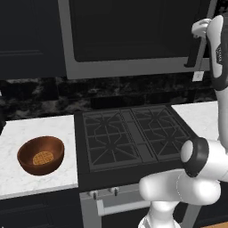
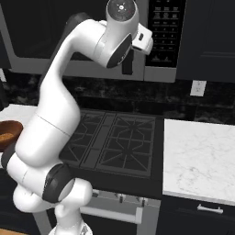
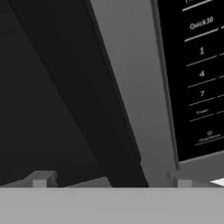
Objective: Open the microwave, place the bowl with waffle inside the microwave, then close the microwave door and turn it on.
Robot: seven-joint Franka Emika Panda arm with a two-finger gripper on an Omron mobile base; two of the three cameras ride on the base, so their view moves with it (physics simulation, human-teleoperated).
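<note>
Nearest the base, the front of the range (image 1: 111, 200) shows a row of small knobs and a pale oven handle bar (image 2: 110, 215), with the arm's bulky white lower joints rising right in front of it. Behind that lies the black gas cooktop (image 1: 129, 136) with its iron grates, bare and flanked by white marble counters. On the left counter (image 1: 40, 129) sits the reddish-brown bowl (image 1: 41, 155), upright, set a short way back from the counter's front edge and just beside the stove's left edge; the golden waffle (image 1: 43, 158) lies flat in its bottom. The right counter (image 2: 202, 156) runs back to a dark speckled backsplash carrying a white wall outlet (image 2: 198, 87). Dark cabinets (image 2: 211, 36) close in on both sides above. Over the stove hangs the microwave (image 1: 133, 67), its silver-grey frame around dark glass, and the microwave door (image 1: 129, 31) sits flush and closed. The arm reaches up across the front of it, so from the right base view its white elbow and wrist cover much of the door. The gripper (image 3: 111, 181) is up at the door's right side, jaws spread wide and holding nothing; in the hand view the two fingertips (image 3: 40, 180) straddle the dark vertical bar handle (image 3: 87, 96), which runs up between them, though whether either one touches it I cannot tell. Just beyond the handle is the silver door border, then the black button panel (image 3: 197, 74) with its pale number keys.
</note>
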